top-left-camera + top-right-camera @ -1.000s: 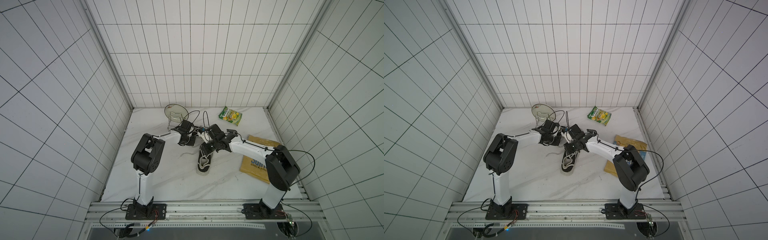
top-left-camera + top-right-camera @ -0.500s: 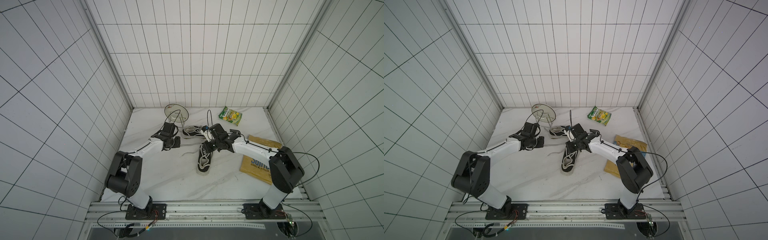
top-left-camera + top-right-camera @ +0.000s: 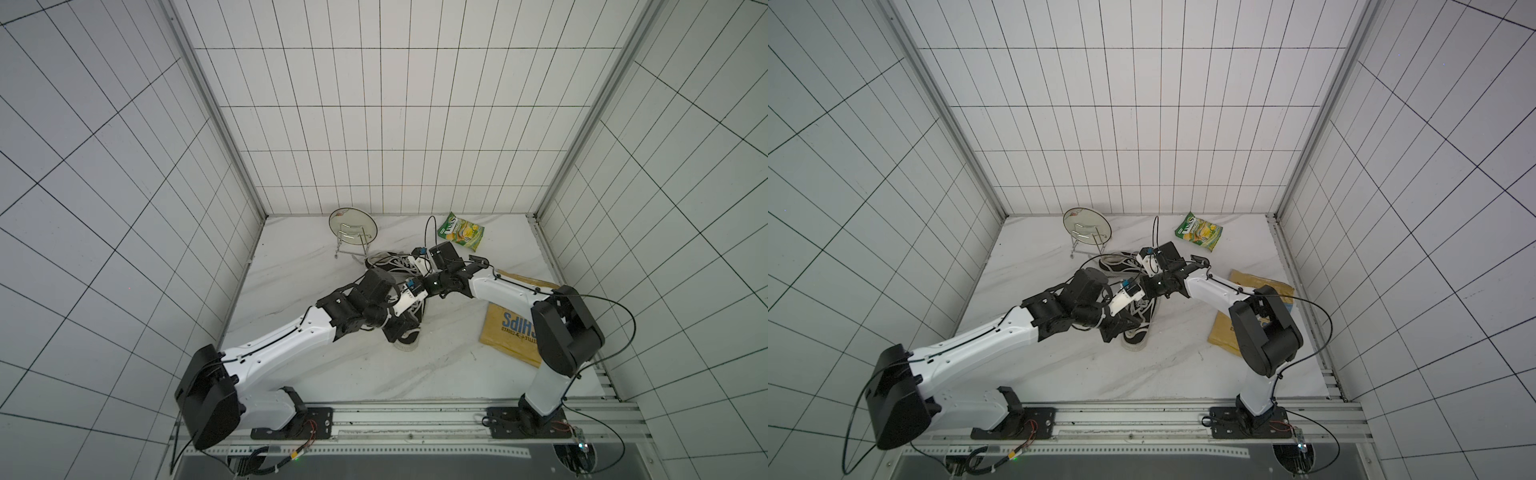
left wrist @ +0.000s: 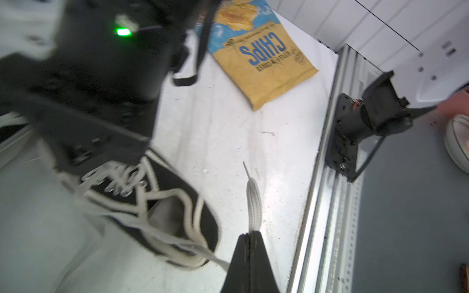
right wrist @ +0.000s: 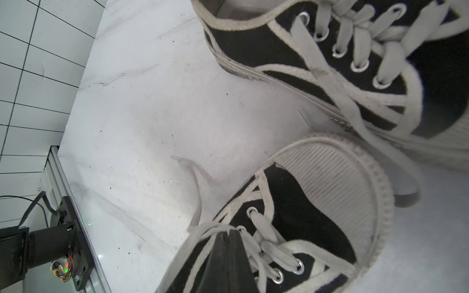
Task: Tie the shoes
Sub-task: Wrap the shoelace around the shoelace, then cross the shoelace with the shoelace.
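Note:
Two black shoes with white laces lie mid-table in both top views: the near shoe and the far shoe. My left gripper hangs beside the near shoe's heel. It is shut on a free white lace end that sticks out past its tips. My right gripper sits over the near shoe's eyelets, shut on a white lace at the shoe's rim. The far shoe lies just beyond the near toe cap. The left arm hides most of the near shoe in the top views.
At the back stands a plate on a wire stand, with a green snack bag to its right. A yellow chips bag lies by the right arm. The metal front rail runs well in front of the near shoe.
My left arm has swung from the left side of the table over to the near shoe's heel. The right gripper has stayed at the near shoe's laces.

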Tool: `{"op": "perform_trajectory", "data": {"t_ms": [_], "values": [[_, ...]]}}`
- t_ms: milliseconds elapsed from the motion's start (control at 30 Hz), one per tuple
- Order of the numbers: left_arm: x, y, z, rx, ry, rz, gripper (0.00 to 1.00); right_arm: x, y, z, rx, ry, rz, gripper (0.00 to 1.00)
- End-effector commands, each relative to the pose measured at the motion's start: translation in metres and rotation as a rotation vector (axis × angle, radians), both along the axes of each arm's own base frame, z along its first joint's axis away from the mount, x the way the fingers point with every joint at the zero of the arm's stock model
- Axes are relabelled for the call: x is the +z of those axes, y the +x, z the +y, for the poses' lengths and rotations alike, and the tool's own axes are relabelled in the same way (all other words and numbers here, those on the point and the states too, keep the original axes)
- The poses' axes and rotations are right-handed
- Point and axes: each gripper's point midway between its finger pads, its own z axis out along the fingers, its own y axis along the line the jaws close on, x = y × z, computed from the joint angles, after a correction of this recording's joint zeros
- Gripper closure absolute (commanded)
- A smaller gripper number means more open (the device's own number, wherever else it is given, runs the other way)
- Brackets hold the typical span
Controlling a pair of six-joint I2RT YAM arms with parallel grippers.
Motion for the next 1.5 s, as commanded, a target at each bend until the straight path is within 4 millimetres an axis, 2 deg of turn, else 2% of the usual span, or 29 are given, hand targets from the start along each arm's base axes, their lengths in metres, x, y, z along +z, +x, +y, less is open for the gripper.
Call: {"op": "perform_trajectory", "data": {"t_ms": [0, 133, 233, 267, 367, 433, 533, 600, 667, 733, 833, 933, 1067, 1267, 1467], "values": [[-0.005, -0.010, -0.033, -0.157, -0.021, 0.032, 1.00, 0.010, 0.007, 0.006, 0.015, 0.069, 0.003, 1.00], [-0.005, -0.020, -0.068, -0.270, -0.053, 0.067, 1.00, 0.010, 0.010, 0.005, 0.020, 0.099, 0.016, 1.00], [-0.011, -0.023, -0.078, -0.308, -0.045, 0.111, 1.00, 0.009, 0.011, 0.003, 0.029, 0.108, 0.022, 1.00], [-0.012, -0.022, -0.078, -0.309, -0.035, 0.115, 0.92, 0.009, 0.010, 0.003, 0.036, 0.114, 0.023, 1.00], [-0.008, -0.014, -0.074, -0.271, -0.042, 0.106, 0.49, 0.009, 0.009, 0.004, 0.058, 0.134, 0.029, 1.00], [0.000, -0.002, -0.064, -0.214, -0.073, 0.101, 0.37, 0.012, 0.007, 0.004, 0.080, 0.151, 0.028, 1.00], [0.015, 0.022, -0.032, -0.117, -0.138, 0.111, 0.25, 0.015, 0.004, 0.004, 0.111, 0.172, 0.026, 1.00], [0.013, 0.043, -0.005, -0.034, -0.139, 0.106, 0.27, 0.017, 0.002, 0.004, 0.128, 0.185, 0.025, 1.00], [0.002, 0.067, 0.023, 0.034, -0.125, 0.087, 0.32, 0.019, 0.001, 0.004, 0.144, 0.197, 0.023, 1.00], [-0.012, 0.093, 0.049, 0.103, -0.106, 0.065, 0.42, 0.021, 0.000, 0.004, 0.156, 0.205, 0.025, 1.00], [-0.023, 0.127, 0.067, 0.168, -0.070, 0.034, 0.56, 0.021, -0.002, 0.003, 0.164, 0.212, 0.033, 1.00], [-0.032, 0.145, 0.066, 0.161, -0.025, 0.009, 0.63, 0.023, -0.002, 0.004, 0.169, 0.220, 0.036, 1.00], [-0.047, 0.153, 0.061, 0.130, 0.003, 0.028, 0.65, 0.022, -0.004, 0.003, 0.171, 0.221, 0.042, 1.00], [-0.060, 0.152, 0.051, 0.097, 0.002, 0.054, 0.65, 0.020, -0.004, 0.003, 0.173, 0.224, 0.055, 1.00], [-0.071, 0.151, 0.040, 0.076, 0.016, 0.068, 0.73, 0.020, -0.005, 0.004, 0.176, 0.229, 0.061, 1.00]]}}
